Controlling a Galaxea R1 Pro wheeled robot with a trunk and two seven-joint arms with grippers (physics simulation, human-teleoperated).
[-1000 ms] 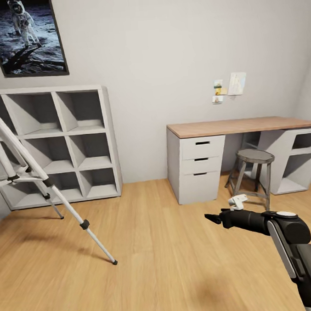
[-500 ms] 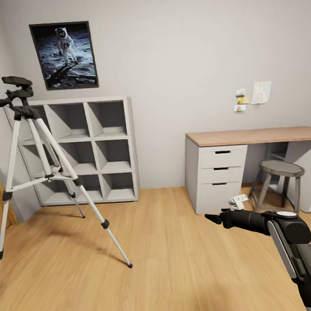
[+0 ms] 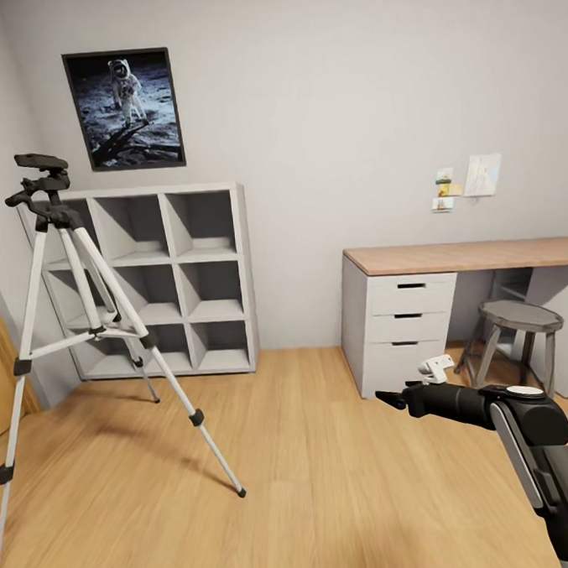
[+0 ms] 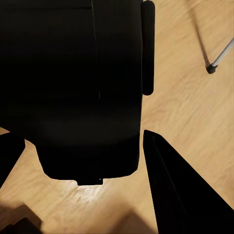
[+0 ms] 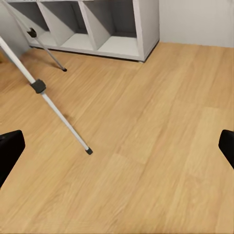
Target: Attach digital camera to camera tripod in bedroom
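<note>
We're in the pale-walled bedroom with its light wood floor (image 3: pixel 330 483), and the tall camera tripod with three silver metal legs and a black pan head (image 3: pixel 85 330) stands to our left, in front of the grey cube shelf unit (image 3: pixel 170 282). Its near leg reaches out toward us, black foot planted on the boards, and the right wrist view catches that same leg and foot.

In the left wrist view a big black boxy body sits between the dark fingers of our left gripper (image 4: pixel 83 161): we take that for the small black digital camera (image 4: pixel 73 87), clamped in the jaws, though at this range we can't make out a lens or any marking. Our right gripper (image 3: pixel 390 398) is held out forward over the floor, and its wrist view shows the two black fingertips far apart at the edges, so those jaws are released and carrying nothing.

We judge this as the approach: the camera is in hand and the tripod is well apart from us. To do it well, we'd steer the base toward the tripod's head, not its feet, and come in between the splayed legs so the wheels don't clip that outstretched one. Keep the left grip firm and the camera level, then lift it high enough to meet the plate on top. The free right arm should stay tucked clear of the legs.
</note>
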